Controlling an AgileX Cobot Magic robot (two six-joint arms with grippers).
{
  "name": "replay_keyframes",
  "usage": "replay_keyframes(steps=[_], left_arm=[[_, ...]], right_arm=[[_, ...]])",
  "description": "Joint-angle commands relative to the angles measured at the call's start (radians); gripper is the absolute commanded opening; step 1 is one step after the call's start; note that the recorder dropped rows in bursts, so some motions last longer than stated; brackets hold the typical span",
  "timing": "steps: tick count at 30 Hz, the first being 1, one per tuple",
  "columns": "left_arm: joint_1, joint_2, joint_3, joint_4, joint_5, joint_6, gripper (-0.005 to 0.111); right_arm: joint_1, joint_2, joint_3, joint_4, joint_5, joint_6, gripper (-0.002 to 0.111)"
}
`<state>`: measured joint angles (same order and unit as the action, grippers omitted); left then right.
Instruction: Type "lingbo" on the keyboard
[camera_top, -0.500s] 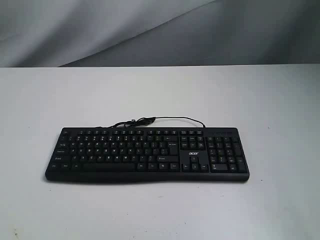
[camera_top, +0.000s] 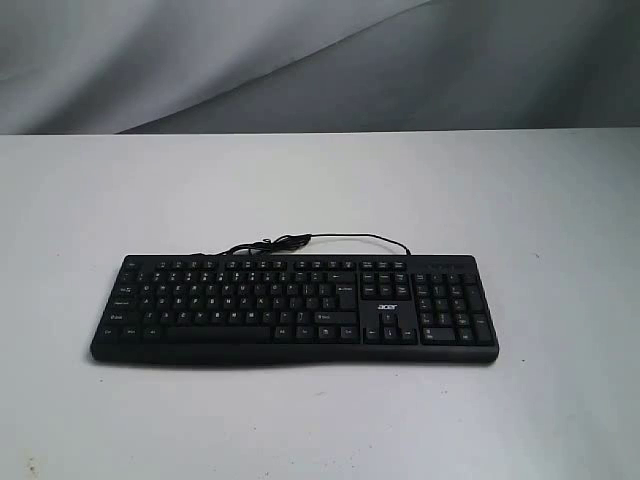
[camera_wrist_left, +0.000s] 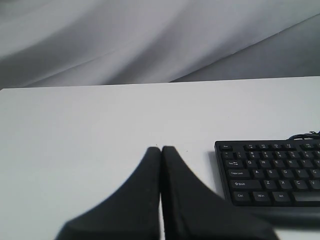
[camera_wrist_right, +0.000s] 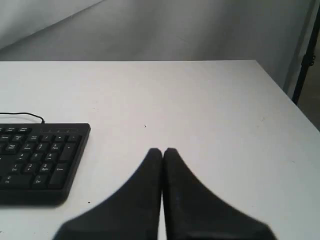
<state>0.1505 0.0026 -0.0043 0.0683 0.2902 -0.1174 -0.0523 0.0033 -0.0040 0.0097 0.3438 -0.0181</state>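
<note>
The black keyboard (camera_top: 295, 308) lies flat on the white table (camera_top: 320, 190), its acer logo facing the near edge and its thin cable (camera_top: 330, 238) looping behind it. Neither arm shows in the exterior view. My left gripper (camera_wrist_left: 161, 148) is shut and empty, off the keyboard's (camera_wrist_left: 272, 170) Esc and Ctrl end, apart from it. My right gripper (camera_wrist_right: 162, 150) is also shut with nothing in it, beyond the number-pad end of the keyboard (camera_wrist_right: 37, 160), not touching it.
A grey cloth backdrop (camera_top: 320, 60) hangs behind the table. In the right wrist view the table's edge (camera_wrist_right: 287, 100) runs close by, with a dark stand leg (camera_wrist_right: 305, 55) beyond it.
</note>
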Motion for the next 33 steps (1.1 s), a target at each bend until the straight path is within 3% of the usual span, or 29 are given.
replay_keyframes(steps=[1,6,13,14,16,19,27,30,33], left_arm=[[0.002,-0.003,0.004,-0.008,-0.005,-0.004,0.001],[0.002,-0.003,0.004,-0.008,-0.005,-0.004,0.001],[0.002,-0.003,0.004,-0.008,-0.005,-0.004,0.001],[0.002,-0.003,0.004,-0.008,-0.005,-0.004,0.001],[0.002,-0.003,0.004,-0.008,-0.005,-0.004,0.001],[0.002,-0.003,0.004,-0.008,-0.005,-0.004,0.001],[0.002,-0.003,0.004,-0.008,-0.005,-0.004,0.001],[0.002,-0.003,0.004,-0.008,-0.005,-0.004,0.001],[0.002,-0.003,0.004,-0.008,-0.005,-0.004,0.001]], right_arm=[[-0.007,-0.003,0.004,-0.039,-0.126,-0.007,0.0],[-0.007,-0.003,0.004,0.009,-0.441,-0.003,0.0],[-0.007,-0.003,0.004,0.009,-0.653,0.0,0.0],[-0.007,-0.003,0.004,0.032,-0.718,0.033,0.0],[-0.007,-0.003,0.004,0.122,-0.865,0.389,0.0],[-0.007,0.001,-0.054,0.005,-1.0,0.451,0.0],[-0.007,0.714,-0.779,-0.312,-0.29,0.459,0.0],[-0.007,1.003,-1.115,-0.345,0.156,0.185,0.0],[-0.007,1.141,-1.271,-0.256,0.345,-0.075,0.0]])
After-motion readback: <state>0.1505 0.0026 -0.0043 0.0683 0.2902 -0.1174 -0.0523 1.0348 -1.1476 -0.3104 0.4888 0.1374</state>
